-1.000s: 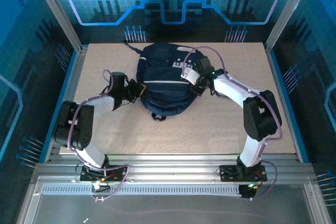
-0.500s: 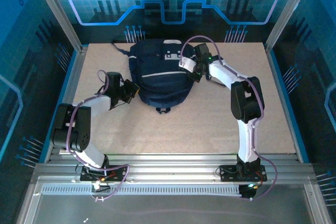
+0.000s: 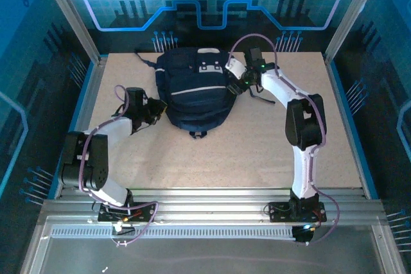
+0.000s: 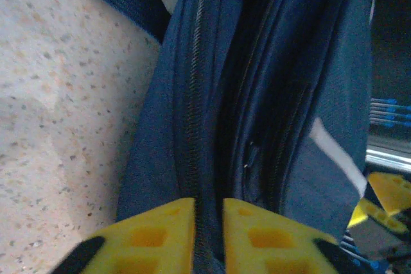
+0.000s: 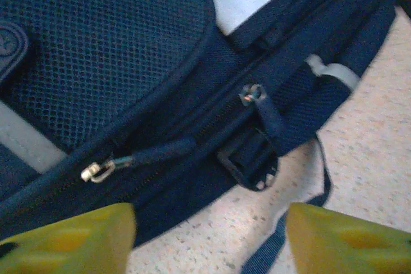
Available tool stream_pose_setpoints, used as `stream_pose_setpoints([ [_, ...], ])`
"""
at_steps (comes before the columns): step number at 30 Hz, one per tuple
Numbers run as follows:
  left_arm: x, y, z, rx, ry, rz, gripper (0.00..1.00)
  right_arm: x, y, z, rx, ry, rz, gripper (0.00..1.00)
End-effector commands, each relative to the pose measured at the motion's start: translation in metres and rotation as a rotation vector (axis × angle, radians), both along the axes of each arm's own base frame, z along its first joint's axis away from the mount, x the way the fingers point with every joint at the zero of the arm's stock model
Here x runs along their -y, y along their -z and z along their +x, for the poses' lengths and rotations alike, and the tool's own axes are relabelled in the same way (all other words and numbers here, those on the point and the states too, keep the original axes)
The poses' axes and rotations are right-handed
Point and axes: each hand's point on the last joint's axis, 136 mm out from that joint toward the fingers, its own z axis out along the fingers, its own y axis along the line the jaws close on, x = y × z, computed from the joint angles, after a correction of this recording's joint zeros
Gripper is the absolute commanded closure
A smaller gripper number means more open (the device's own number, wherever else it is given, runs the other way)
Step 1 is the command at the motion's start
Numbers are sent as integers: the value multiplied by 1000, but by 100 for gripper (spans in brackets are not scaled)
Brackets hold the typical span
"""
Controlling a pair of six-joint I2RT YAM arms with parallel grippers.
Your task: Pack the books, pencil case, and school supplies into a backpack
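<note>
1. The left fingers (image 4: pixel 181 226) are closing almost fully on a navy fabric fold of the backpack (image 3: pixel 192 91), beside a zipper on its left edge.
2. The backpack is lying flat at the far middle of the speckled surface (image 3: pixel 257 152), leaving broad bare room nearer the arms.
3. The right fingers (image 5: pixel 70 232) are hanging wide apart and empty over mesh and zipper pulls.

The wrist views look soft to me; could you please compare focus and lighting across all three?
Left wrist: soft throughout, the left fingers blurriest, backpack folds lost in shadow, table bright. Right wrist: slightly smeared, zipper pull legible, the right fingers out of focus. Top external: sharp, blue cast from the backdrop.
</note>
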Motion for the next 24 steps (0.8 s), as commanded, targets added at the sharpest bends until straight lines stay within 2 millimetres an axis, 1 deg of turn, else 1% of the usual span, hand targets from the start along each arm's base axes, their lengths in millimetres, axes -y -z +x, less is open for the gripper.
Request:
stream_pose_setpoints([
  [1,-20,-18,2,46,-43,37,66,22,-49,-15,72,110,47,30],
  [3,-29,-21,0,43,-48,73,40,35,-53,-31,90,178,52,29],
  [4,-35,-22,-2,34,-50,111,26,43,-50,-40,90,225,51,29],
  [5,-41,-24,-3,35,-49,147,15,50,-52,-48,104,266,56,29],
  [6,-49,-27,-4,39,-53,215,8,59,-49,-58,113,319,61,29],
  [7,-58,-32,-5,46,-48,289,3,69,-46,-67,126,373,70,28],
  [8,-67,-35,-7,41,-53,356,2,77,-44,-75,142,418,83,28],
  [10,-85,-43,-11,33,-63,497,1,96,-31,-93,167,519,114,28],
  [12,-100,-49,-13,44,-83,607,1,116,-20,-105,204,608,133,27],
  [13,-109,-50,-14,51,-94,670,1,126,-9,-113,216,643,133,27],
  [14,-115,-51,-14,66,-104,717,1,133,-5,-117,239,667,137,26],
  [16,-126,-46,-17,88,-113,813,1,144,3,-122,306,687,151,26],
  [19,-131,-34,-18,133,-87,914,1,155,4,-120,413,718,189,25],
  [22,-136,-19,-19,166,-72,991,1,160,11,-119,458,746,282,25],
  [23,-136,-15,-18,178,-63,1005,1,160,14,-118,460,749,287,25],
  [24,-134,-12,-18,202,-50,1015,1,160,14,-116,475,748,286,19],
])
